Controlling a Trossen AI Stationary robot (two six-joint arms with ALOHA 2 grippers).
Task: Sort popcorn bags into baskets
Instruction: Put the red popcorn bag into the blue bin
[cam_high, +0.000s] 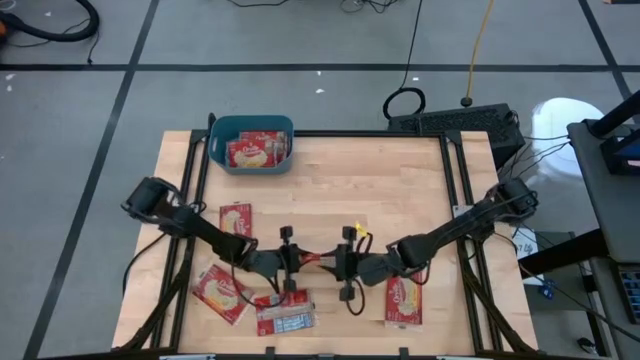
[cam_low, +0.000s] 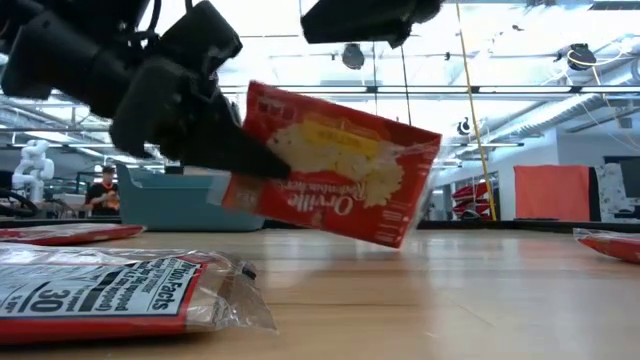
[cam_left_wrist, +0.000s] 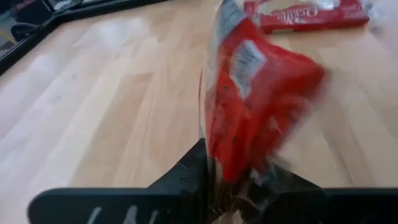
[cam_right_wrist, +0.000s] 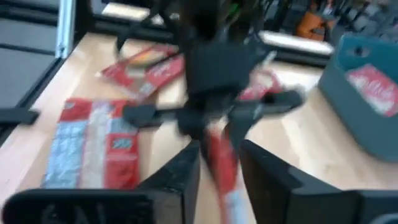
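Popcorn bag (cam_high: 319, 263) is hanging on edge over the middle of the bench (cam_high: 380, 190), between my left fingers (cam_high: 298, 262) and my right fingers (cam_high: 340, 262). Both my arms are reaching inward and low from the bench's sides, wrists nearly meeting. The teal basket (cam_high: 215, 140) is waiting at the far edge with packets inside, and loose bags (cam_high: 236, 220) are lying around me. From bench height, my left fingers (cam_low: 230, 150) are pinching the bag (cam_low: 340, 175) by one short end, tilted and clear of the wood. Past my left wrist, the left fingers (cam_left_wrist: 189, 171) are pressing together on the packet (cam_left_wrist: 255, 93). Past my right wrist, the right fingers (cam_right_wrist: 183, 171) are standing spread on either side of the bag's (cam_right_wrist: 221, 155) thin edge, not gripping it. I judge this a handover: I should be clamping firmly with the left, drawing the right straight back so nothing snags the wrapper, then carrying the bag level toward the basket (cam_right_wrist: 367, 106).
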